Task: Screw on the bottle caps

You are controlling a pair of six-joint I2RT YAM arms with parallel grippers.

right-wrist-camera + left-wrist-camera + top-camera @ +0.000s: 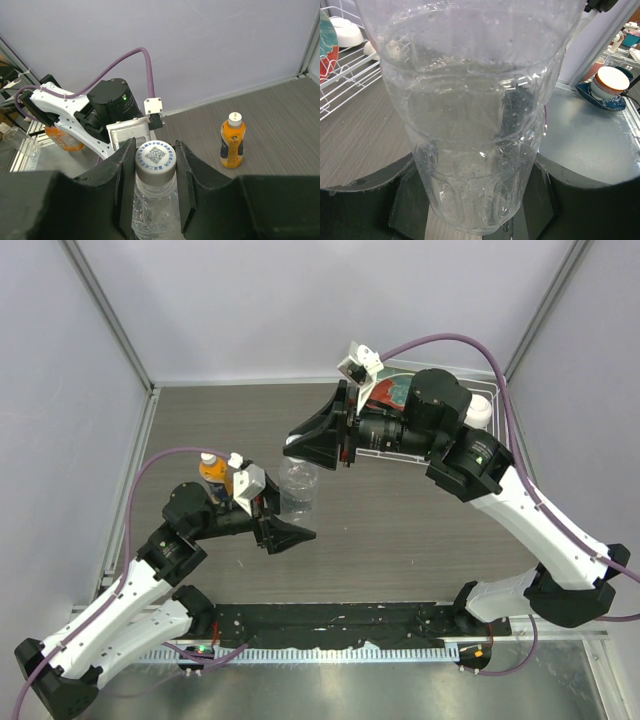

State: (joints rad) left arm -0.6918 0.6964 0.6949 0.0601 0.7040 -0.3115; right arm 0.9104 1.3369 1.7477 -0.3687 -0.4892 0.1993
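**Clear Bottle Clamped at Body and Cap**

1. Surroundings. Left of the clear bottle point(298, 490), near but apart, the orange bottle point(213, 475) stands upright on the table point(400, 530) with its cream cap point(208, 457) on. Far right of the clear bottle, a wire rack point(347, 70) holds a red-and-teal plate point(388, 390) and a white bowl point(345, 32).
2. View differences. From overhead, the right arm covers the clear bottle's neck. The right wrist view shows it: a white cap point(156, 156) with a blue printed code sits on the neck. Only the left wrist view shows a cup on a saucer point(610, 82) beyond the clear bottle.
3. Grip. The left pincer point(287, 512) is clamped on the clear bottle's lower body. The right pincer point(155, 167) is pressed against the white cap from both sides.
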